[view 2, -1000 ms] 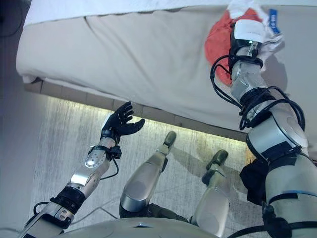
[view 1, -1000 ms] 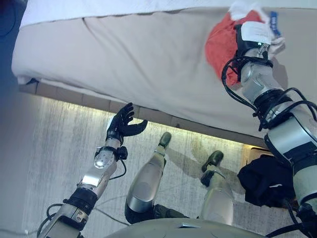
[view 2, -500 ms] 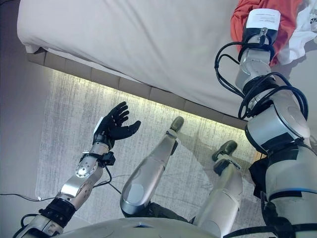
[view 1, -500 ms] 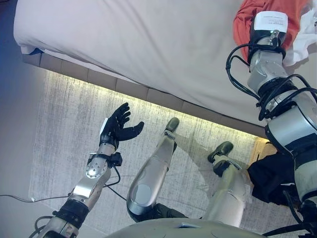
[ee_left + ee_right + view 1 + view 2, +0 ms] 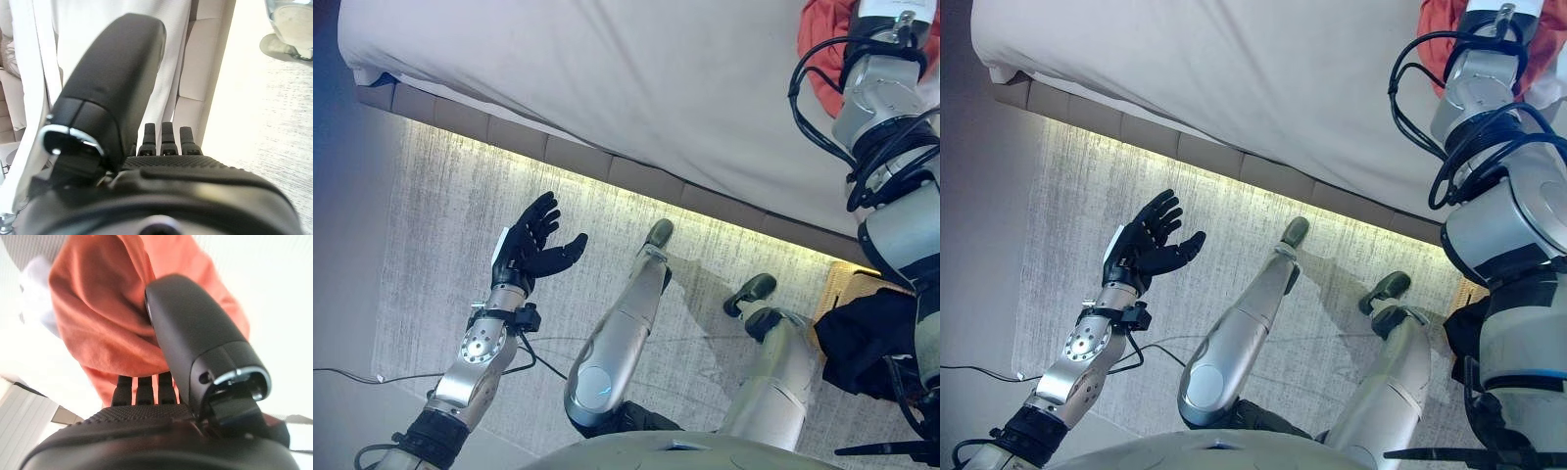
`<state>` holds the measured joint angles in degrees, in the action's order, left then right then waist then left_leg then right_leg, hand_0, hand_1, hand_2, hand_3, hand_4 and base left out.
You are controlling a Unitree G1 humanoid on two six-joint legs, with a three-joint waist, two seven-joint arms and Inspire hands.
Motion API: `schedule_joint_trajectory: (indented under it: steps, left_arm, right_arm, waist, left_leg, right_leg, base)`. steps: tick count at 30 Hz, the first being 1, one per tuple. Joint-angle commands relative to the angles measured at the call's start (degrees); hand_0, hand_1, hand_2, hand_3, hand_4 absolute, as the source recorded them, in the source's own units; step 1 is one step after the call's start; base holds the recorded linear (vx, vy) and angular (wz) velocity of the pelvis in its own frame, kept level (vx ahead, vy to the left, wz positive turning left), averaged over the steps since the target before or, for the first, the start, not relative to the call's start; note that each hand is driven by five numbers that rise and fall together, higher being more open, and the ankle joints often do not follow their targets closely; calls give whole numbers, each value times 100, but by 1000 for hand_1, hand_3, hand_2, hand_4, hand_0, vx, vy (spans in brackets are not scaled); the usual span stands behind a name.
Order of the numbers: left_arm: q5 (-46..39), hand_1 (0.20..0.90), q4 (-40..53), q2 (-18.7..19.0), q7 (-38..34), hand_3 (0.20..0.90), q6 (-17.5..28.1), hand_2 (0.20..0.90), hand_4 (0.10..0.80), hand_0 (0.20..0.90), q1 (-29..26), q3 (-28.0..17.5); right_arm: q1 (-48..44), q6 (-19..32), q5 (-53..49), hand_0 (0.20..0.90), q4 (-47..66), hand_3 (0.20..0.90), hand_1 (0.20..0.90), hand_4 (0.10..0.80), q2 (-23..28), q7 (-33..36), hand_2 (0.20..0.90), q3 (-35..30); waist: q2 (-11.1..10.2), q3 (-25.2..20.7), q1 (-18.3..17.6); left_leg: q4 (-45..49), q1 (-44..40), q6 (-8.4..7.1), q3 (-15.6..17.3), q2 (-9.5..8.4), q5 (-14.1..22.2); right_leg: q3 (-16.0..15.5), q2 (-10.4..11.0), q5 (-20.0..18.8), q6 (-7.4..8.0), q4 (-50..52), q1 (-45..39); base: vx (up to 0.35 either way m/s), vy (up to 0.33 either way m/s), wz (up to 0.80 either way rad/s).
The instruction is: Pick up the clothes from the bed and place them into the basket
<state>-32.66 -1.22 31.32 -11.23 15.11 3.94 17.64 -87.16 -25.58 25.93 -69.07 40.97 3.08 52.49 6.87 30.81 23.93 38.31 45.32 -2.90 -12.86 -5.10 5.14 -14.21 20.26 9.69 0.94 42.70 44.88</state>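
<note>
An orange garment (image 5: pixel 102 318) lies bunched on the bed (image 5: pixel 607 78), seen at the top right of the head views as a red-orange patch (image 5: pixel 818 49). My right hand (image 5: pixel 195 333) is on it, with the thumb pressed against a fold and the fingers (image 5: pixel 142 389) running under the cloth, starting to close on it. The hand itself is cut off at the top of the head views. A white garment (image 5: pixel 36 293) lies beside the orange one. My left hand (image 5: pixel 522 257) hangs open over the floor, away from the bed, and holds nothing.
A tan wicker basket (image 5: pixel 842 284) stands on the floor at the lower right with black clothes (image 5: pixel 867 338) in it. The bed's lit lower edge (image 5: pixel 607 171) runs diagonally across the view, above a pale rug (image 5: pixel 440 215).
The camera has shifted, so the bed and the orange garment sit nearer the top right, and the right hand is now cut off there. The left hand stays open.
</note>
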Motion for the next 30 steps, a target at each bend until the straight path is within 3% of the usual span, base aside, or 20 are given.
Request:
schedule_joint_trajectory:
  steps: [1,10,16,23,27,30]
  left_arm:
    - [-72,900,512,155,28,900,454,900,800,900,29,-390]
    - [82,900,251,145,134,900,209,900,800,900,-191,-237]
    - [122,900,-91,113,-10,900,-32,900,800,900,-466,-313]
    - [221,900,-451,13,142,900,-490,900,800,900,-346,-230]
    - [275,900,-968,-114,190,900,-874,900,800,900,-162,18]
    - [99,900,-1371,-271,340,900,-904,900,800,900,-97,70]
  right_arm:
    - [-413,114,-113,300,-19,200,300,100,472,426,300,334]
    - [-206,783,-726,300,349,200,300,100,574,1197,300,-178]
    - [-75,1014,-1156,300,824,200,300,100,846,1363,300,-437]
    - [309,1560,-2419,300,1243,200,300,100,1167,1400,300,-1024]
    - [793,2026,-3083,300,1719,200,300,100,1317,1362,300,-1447]
    - [1027,2258,-3249,300,1810,200,300,100,1369,1299,300,-1712]
  waist:
    - [357,-102,-10]
    - [168,-102,-193]
    - [-127,-106,-382]
    - [-462,-989,-612]
    - [-681,-1679,-915]
    - [-742,-2033,-1063]
  left_leg:
    - [-328,-217,373,276,132,153]
    - [-924,-1526,322,354,251,105]
    - [-1424,-2788,246,473,393,105]
    - [-2443,-3759,109,616,751,-211]
    - [-3209,-4304,35,842,983,-507]
    - [-3752,-4611,-39,975,1084,-712]
  right_leg:
    - [-72,-173,540,-82,629,-529]
    - [-149,-81,383,43,-146,-1847]
    - [-238,-61,185,127,-1024,-3293]
    - [-321,-325,-358,176,-2527,-4483]
    - [-173,-535,-756,346,-3337,-4888]
    - [-68,-657,-1004,457,-3823,-5077]
  base:
    - [-23,-18,-5]
    - [11,10,-9]
    - [55,0,-17]
    - [113,9,-14]
    - [128,14,-24]
    - [128,19,-27]
